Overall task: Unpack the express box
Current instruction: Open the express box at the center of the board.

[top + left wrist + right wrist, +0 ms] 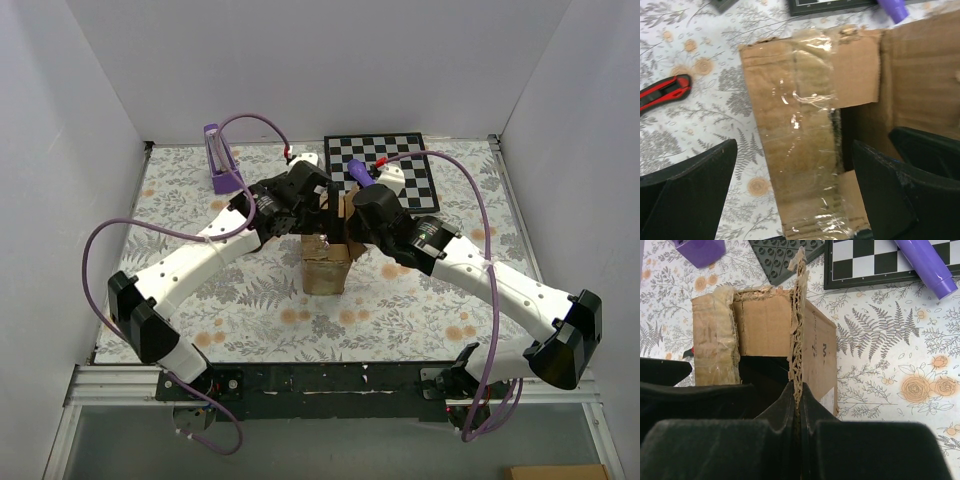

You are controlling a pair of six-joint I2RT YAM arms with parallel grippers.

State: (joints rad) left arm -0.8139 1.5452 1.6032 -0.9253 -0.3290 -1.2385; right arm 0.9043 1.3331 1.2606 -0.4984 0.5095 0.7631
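Cardboard express box (812,347) open, inside dark; right jaws pinch flap (799,315), left jaws wide.

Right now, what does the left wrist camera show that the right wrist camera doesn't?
Only left wrist: the left tool open astride the taped flap of the express box, and a large part of the red utility knife. Only right wrist: the right tool shut on an upright cardboard flap, the chessboard squares, a purple block. Both: the box, the floral tablecloth, a purple tube.
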